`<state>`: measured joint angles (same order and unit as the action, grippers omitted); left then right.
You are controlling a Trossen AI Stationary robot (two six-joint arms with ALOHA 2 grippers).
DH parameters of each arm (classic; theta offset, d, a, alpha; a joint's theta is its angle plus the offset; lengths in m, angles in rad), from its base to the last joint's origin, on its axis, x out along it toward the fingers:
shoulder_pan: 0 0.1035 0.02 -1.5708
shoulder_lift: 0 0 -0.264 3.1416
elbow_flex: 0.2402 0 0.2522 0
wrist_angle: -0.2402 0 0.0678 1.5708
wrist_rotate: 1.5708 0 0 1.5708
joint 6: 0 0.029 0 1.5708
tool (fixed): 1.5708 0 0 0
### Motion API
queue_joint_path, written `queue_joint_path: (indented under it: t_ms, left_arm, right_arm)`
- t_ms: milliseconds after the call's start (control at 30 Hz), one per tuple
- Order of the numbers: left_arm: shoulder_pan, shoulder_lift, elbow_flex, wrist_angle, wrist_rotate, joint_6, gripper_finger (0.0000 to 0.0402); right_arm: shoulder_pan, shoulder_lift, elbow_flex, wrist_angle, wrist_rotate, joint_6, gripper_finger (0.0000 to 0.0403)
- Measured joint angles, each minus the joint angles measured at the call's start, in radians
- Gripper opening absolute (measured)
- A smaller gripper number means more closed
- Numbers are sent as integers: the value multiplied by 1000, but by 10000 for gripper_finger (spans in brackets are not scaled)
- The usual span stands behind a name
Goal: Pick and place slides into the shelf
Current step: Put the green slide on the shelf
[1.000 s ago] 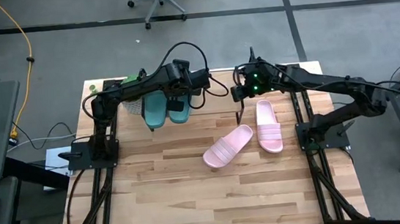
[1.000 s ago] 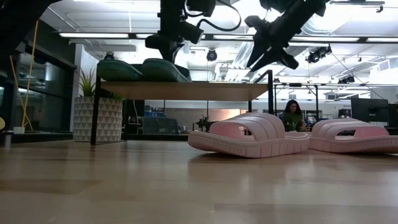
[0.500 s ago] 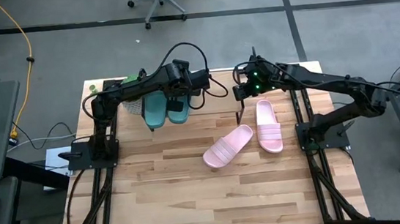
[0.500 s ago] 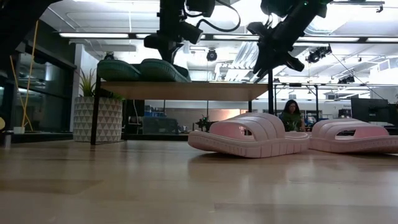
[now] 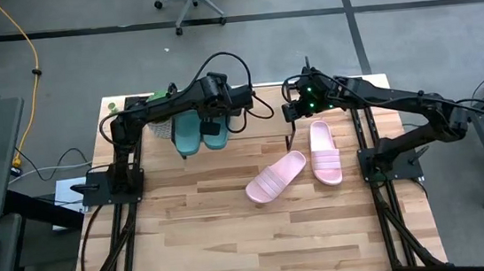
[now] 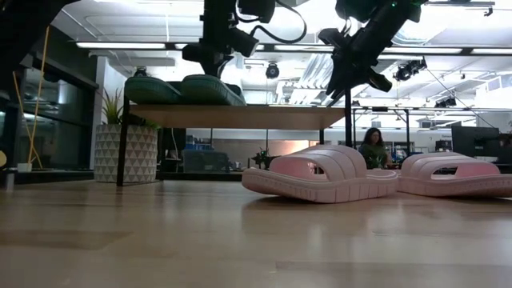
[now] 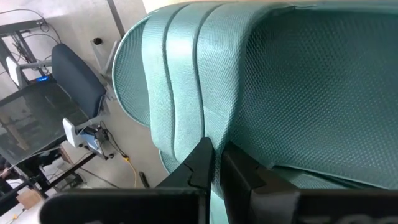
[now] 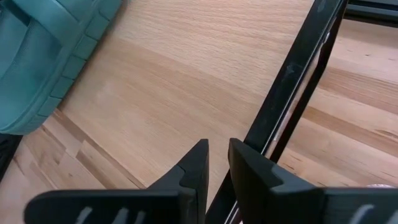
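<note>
Two dark teal slides [image 5: 199, 131] sit side by side on the left end of the shelf [image 6: 240, 115], at the far side of the desk [image 5: 234, 234]; the left claw [image 7: 214, 163], nearly pressed together, pinches the strap of the right-hand one. The right claw [image 8: 214, 163] hangs above the shelf's right end with only a narrow gap between its fingers, empty. Two pink slides [image 5: 303, 165] lie on the desk, nearer and right of the shelf.

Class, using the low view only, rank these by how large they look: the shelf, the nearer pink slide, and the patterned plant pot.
1. shelf, widest across the picture.
2. nearer pink slide, though closeness to the camera enlarges it.
3. patterned plant pot, set farther back, so its true size is unsure.
</note>
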<state>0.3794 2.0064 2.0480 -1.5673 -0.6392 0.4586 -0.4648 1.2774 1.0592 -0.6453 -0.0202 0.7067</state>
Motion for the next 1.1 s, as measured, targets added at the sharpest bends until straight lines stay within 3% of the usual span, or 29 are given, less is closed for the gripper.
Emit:
queue_joint_path:
  t_ms: [600,1100]
  left_arm:
    - [1,0,0,28,22,-3,20]
    - [1,0,-2,61,28,-18,158]
  right_arm:
    - [-1,0,0,-1,-12,0,55]
    - [0,0,-1,9,-16,0,55]
